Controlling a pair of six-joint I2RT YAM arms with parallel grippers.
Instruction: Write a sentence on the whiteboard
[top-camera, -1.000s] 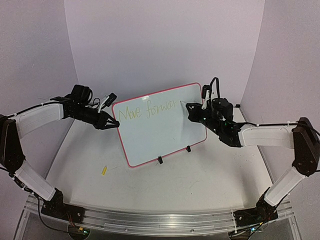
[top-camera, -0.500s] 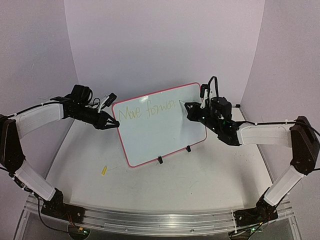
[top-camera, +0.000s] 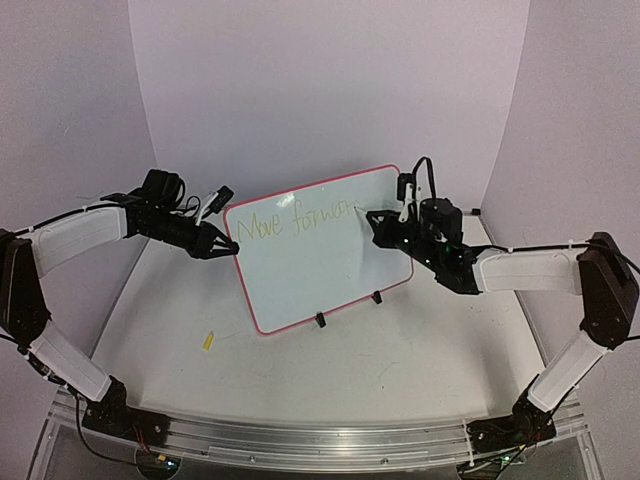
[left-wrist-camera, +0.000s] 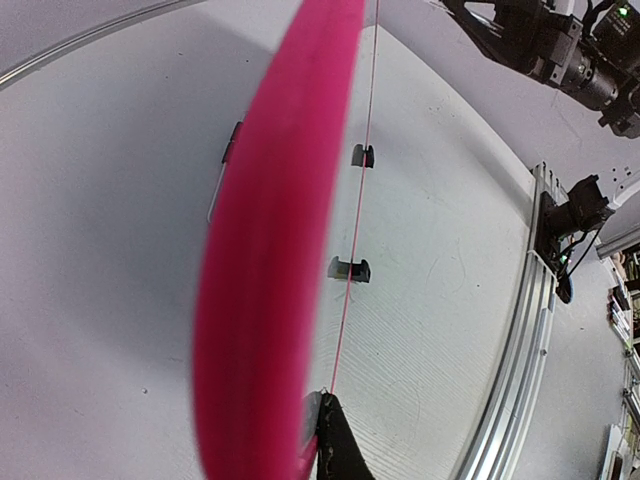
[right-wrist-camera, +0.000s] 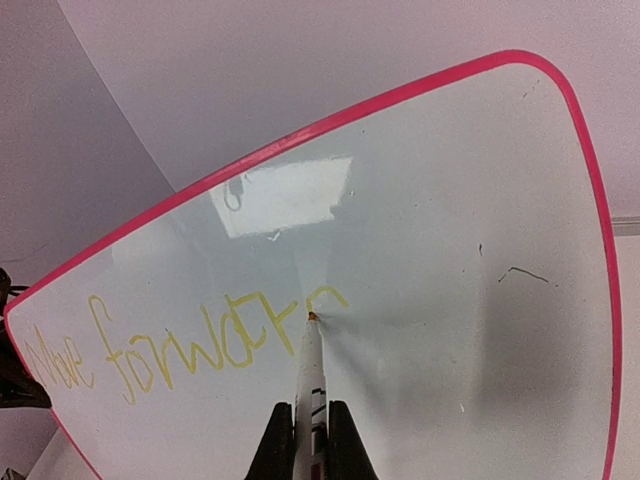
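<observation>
The whiteboard (top-camera: 320, 250) with a red-pink rim stands tilted on two black feet mid-table. Yellow-green cursive handwriting (top-camera: 295, 220) along its top reads "Move forwar" with a part-drawn letter after it; it shows clearly in the right wrist view (right-wrist-camera: 190, 350). My right gripper (top-camera: 382, 222) is shut on a white marker (right-wrist-camera: 311, 390), whose tip touches the board (right-wrist-camera: 450, 300) at the end of the writing. My left gripper (top-camera: 228, 247) is shut on the board's left rim (left-wrist-camera: 265, 290), one dark finger (left-wrist-camera: 338, 450) showing at the rim.
A small yellow marker cap (top-camera: 208, 341) lies on the table left of the board's lower corner. The two black feet (top-camera: 321, 320) hold the board's bottom edge. A metal rail (top-camera: 300, 440) runs along the near table edge.
</observation>
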